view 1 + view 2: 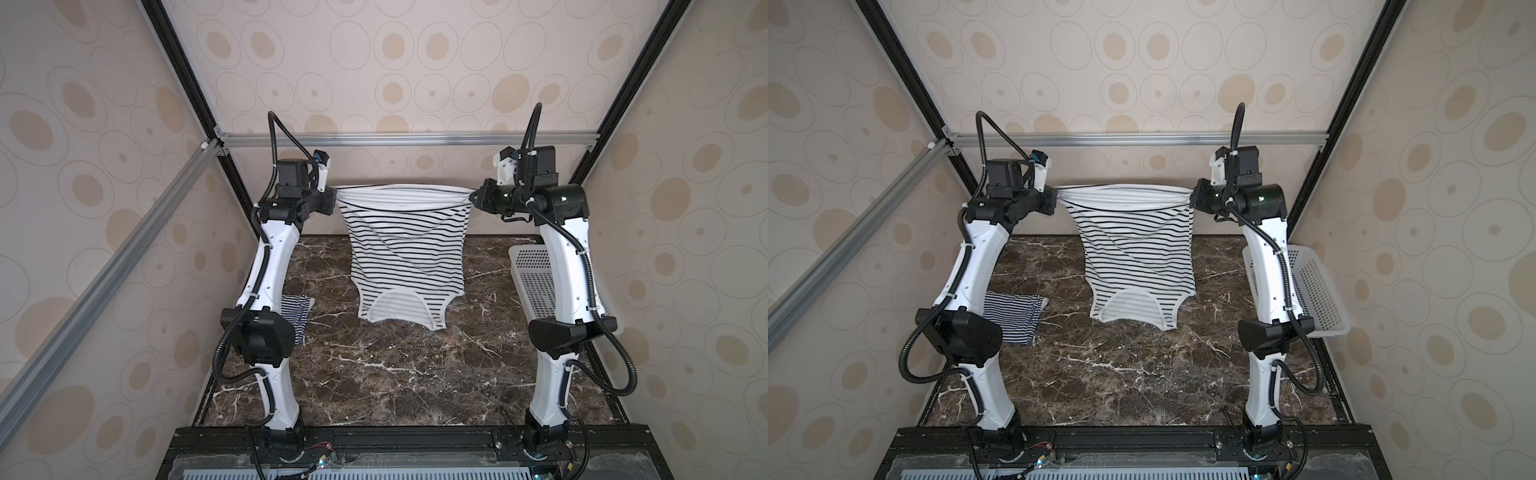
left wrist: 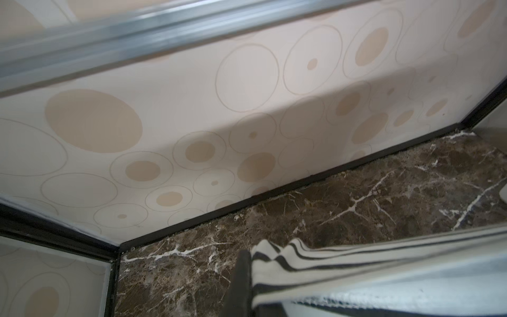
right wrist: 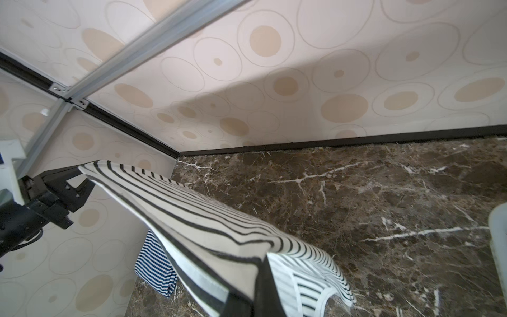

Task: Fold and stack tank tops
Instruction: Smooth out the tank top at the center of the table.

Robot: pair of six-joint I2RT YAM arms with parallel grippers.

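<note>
The left fingers (image 1: pixel 332 198) and right fingers (image 1: pixel 477 198) each pinched one end of the wide-striped tank top (image 1: pixel 407 249), holding its edge taut in the air, straps hanging down to the worktop (image 1: pixel 395 365), well left of the basket (image 1: pixel 532 270); the fine-striped tank top (image 1: pixel 297 316) lay farther left of the basket

The walls (image 1: pixel 415 62) wear pale cream wallpaper printed with beige discs inside thin grey rings. A silver aluminium bar (image 1: pixel 407 139) crosses the back wall level, meeting black corner posts (image 1: pixel 189 83) at each end; another silver bar (image 1: pixel 104 282) slants along the left wall. The table (image 1: pixel 395 374) is dark brown marble veined in white, edged by a black strip (image 3: pixel 356 141) at the wall's foot. Light is soft, with a faint shadow band across the lower back wall
</note>
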